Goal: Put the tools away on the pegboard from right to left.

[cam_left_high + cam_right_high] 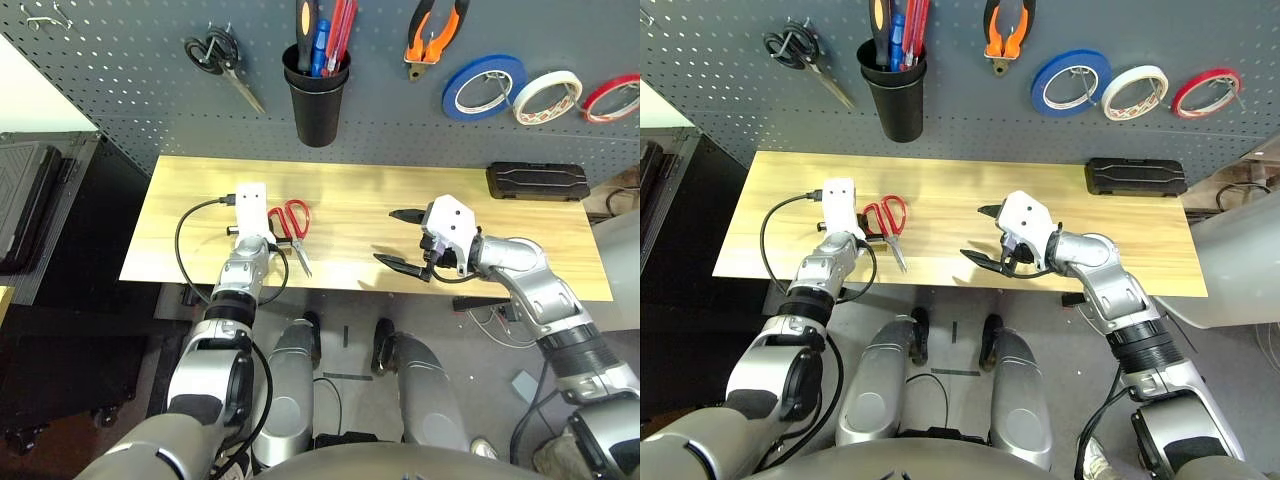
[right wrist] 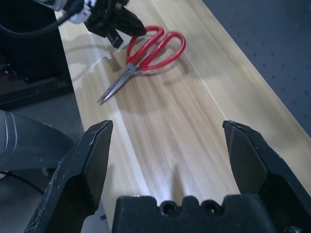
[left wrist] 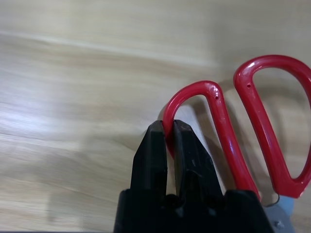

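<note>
white tape roll (image 1: 548, 98), pliers (image 1: 433, 38) and screwdriver (image 1: 306, 32) are up on pegboard (image 1: 380, 110); red scissors (image 3: 226, 131) left, on counter (image 1: 350, 190), one handle loop in left gripper's (image 3: 171, 127) jaws; right gripper's (image 2: 168, 127) jaws wide, empty

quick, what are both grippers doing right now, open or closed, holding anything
Left gripper: closed on the red scissors, gripping one handle loop.
Right gripper: open, holding nothing, above the table.
</note>
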Motion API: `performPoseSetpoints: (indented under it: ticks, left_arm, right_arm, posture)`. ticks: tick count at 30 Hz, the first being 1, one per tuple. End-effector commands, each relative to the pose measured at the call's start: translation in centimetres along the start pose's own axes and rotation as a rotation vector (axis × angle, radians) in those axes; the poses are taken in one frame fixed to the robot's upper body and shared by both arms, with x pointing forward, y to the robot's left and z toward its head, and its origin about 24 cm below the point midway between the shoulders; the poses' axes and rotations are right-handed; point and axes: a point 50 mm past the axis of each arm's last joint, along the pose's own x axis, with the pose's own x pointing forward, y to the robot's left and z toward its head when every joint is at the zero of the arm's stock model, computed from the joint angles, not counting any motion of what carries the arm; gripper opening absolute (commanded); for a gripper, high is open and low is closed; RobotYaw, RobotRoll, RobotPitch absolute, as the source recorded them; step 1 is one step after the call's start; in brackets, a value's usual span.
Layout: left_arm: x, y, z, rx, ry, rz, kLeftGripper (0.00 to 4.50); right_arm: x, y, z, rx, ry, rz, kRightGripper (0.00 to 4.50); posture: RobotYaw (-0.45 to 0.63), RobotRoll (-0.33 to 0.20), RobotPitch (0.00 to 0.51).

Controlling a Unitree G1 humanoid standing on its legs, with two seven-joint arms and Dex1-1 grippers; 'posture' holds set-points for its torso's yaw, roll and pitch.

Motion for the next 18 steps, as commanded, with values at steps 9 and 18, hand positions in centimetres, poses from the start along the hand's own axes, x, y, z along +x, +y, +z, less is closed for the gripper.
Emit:
performPoseSetpoints:
  ticks: [9,18]
  left_arm:
    - [-4.2,2.6,1.8,0.018,-0.256,-0.011,0.02]
    - [-7.2,4.1,4.7,-0.06,-0.545,0.005,0.02]
  right_arm:
    - [0.2,-0.5,-0.1,0.004,-0.064,0.006,4.5]
    - [0.1,-1.8,1.2,0.035,-0.212,-0.045,4.5]
  posture:
    - [0.22,0.0,0.265]
    - [0.26,0.0,0.254]
